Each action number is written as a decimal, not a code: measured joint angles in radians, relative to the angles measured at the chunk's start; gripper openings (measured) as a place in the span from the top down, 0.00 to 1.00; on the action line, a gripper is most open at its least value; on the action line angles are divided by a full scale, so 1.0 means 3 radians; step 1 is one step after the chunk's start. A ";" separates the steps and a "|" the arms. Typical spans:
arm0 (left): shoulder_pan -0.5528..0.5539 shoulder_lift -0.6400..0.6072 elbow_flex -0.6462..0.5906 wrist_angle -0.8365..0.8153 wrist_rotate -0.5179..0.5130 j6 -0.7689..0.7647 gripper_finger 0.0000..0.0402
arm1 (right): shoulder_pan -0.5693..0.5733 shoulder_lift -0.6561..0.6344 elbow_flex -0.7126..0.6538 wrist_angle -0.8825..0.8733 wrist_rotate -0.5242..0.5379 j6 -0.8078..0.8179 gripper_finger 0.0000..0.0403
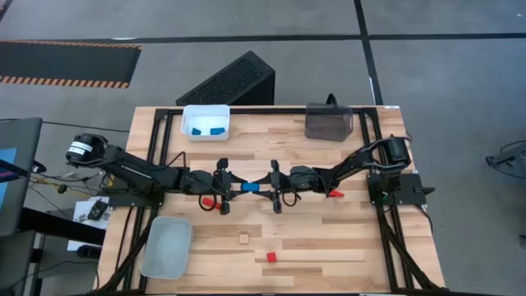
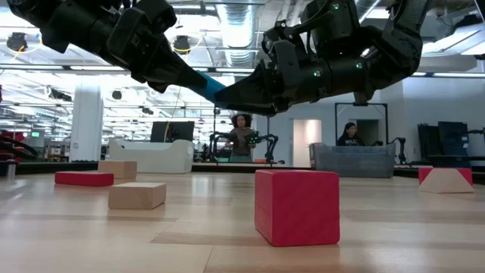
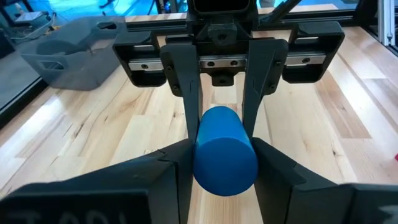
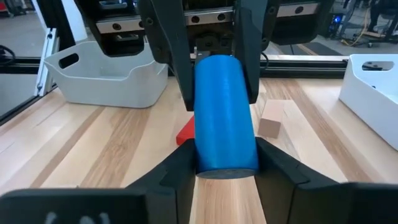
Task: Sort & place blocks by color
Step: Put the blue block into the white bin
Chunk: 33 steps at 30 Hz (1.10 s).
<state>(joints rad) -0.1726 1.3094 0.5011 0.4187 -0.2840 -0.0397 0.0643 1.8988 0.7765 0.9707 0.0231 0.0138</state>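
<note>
Hidden parts: in the high view only a short blue stretch of the blue cylinder [image 1: 249,187] shows between the two grippers; both its ends are covered by the fingers. In the low view it [image 2: 203,82] is a mere sliver between the dark arms.
Contents of the dark tinted bin [image 1: 329,121] cannot be made out.
Cylinder position: table centre, lifted clear of the wood, between both grippers.
Cylinder axis: long axis runs 9 to 3 o'clock in the high view, tilted, its right end lower; each end faces one wrist camera [image 3: 225,151] [image 4: 224,118].
Left gripper [image 1: 222,186]: at 9 o'clock of the cylinder, fingers [image 3: 163,168] pinching its near end on both sides.
Right gripper [image 1: 274,186]: at 3 o'clock of the cylinder, fingers [image 4: 169,174] clasping the opposite end.
Red bar [image 1: 209,201]: on the table at 7 o'clock of the left gripper.
Wood cube [image 1: 243,238]: at 6 o'clock of the cylinder, well apart.
Red cube [image 1: 270,257]: near the wood cube, at its 4 o'clock.
White bin [image 1: 206,122]: at 11 o'clock, two blue blocks [image 1: 206,129] inside.
Grey bin [image 1: 168,247]: at 7 o'clock.
</note>
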 joint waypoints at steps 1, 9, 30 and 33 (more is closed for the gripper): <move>0.0000 0.0000 0.0000 0.0000 -0.0001 0.0004 0.74 | 0.0000 0.0000 0.0000 0.0006 0.0002 0.0002 0.60; 0.0000 0.0000 0.0001 -0.0064 -0.0634 0.0014 0.65 | 0.0000 -0.0014 0.0006 -0.0239 0.0500 -0.0082 0.42; 0.1922 -0.0492 0.0003 -0.1216 -0.1138 -0.0723 0.72 | 0.0630 -0.0904 0.0000 -0.2012 0.1147 0.0570 0.52; 0.2300 -0.0491 0.0003 -0.1284 -0.0835 -0.0792 0.71 | 0.0752 -0.0904 0.0000 -0.2033 0.1238 0.0500 0.55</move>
<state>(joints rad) 0.5175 1.1622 0.5018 0.0335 -0.5344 -0.2773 0.2900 1.6276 0.7765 0.3608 0.3944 0.1637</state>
